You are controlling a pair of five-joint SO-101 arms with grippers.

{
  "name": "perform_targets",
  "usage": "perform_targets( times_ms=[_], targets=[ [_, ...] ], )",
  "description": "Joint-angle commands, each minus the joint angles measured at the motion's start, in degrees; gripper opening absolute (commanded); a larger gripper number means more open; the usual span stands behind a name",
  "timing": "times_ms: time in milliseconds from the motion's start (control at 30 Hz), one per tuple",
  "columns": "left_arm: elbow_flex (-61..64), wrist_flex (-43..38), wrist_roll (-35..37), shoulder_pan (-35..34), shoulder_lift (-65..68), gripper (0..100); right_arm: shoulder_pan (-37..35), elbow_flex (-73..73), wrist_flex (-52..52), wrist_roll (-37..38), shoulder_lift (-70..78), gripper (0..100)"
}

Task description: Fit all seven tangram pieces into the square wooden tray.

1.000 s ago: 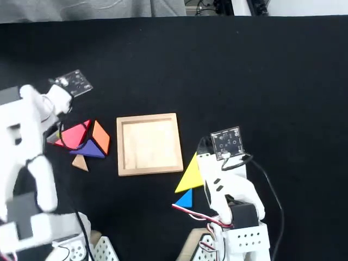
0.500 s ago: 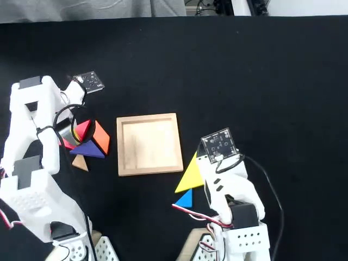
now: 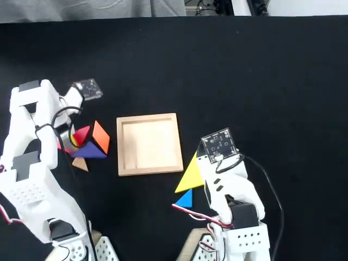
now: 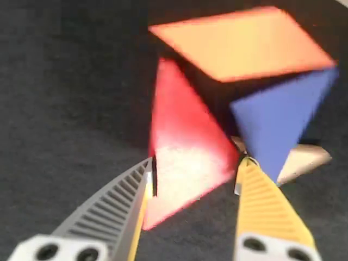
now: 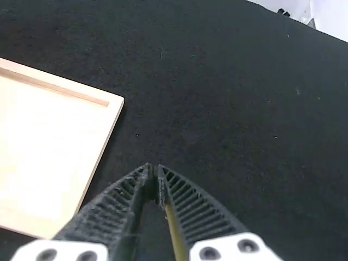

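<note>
High: tray (image 3: 149, 116) mid-bench; my left pincer (image 3: 73, 140) sits on the red triangle (image 3: 83, 134), nearer the left edge. Left wrist: its fingers are either side of that triangle, with the orange piece (image 4: 244, 46) and blue piece (image 4: 277, 119) just beyond. Right wrist: right pincer (image 5: 153, 171) clenched finger to finger, beside the tray rim.

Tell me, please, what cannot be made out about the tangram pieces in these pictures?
- Red triangle: in the high view the left arm covers one side.
- Whether the left gripper grips it: left wrist view, blurred.
- Tan wooden piece: shape hidden under the dark blue triangle, high view.
- Large yellow triangle: the right arm covers one edge, high view.
</note>
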Motion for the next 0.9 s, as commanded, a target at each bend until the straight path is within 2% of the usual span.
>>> perform_targets(
  times_ms=[0,200,400,467,867],
  targets=[
    [-1.0,3.3,-2.4,0.5,-2.5,24,-0.5,-0.1,0.2,0.4,-5.0,1.2],
    [3.9,-3.1,0.3,0.6,-2.5,24,-0.5,-0.1,0.2,0.4,-5.0,1.2],
    [13.8,-19.6,3.1,2.3,-2.7,25,-0.5,-0.1,0.2,0.4,-5.0,1.2],
    [14.5,-22.6,3.3,2.3,-3.0,25,-0.5,-0.1,0.2,0.4,-5.0,1.2],
    [7.6,-22.4,3.4,0.9,-2.5,26,-0.5,-0.1,0.2,0.4,-5.0,1.2]
  ],
)
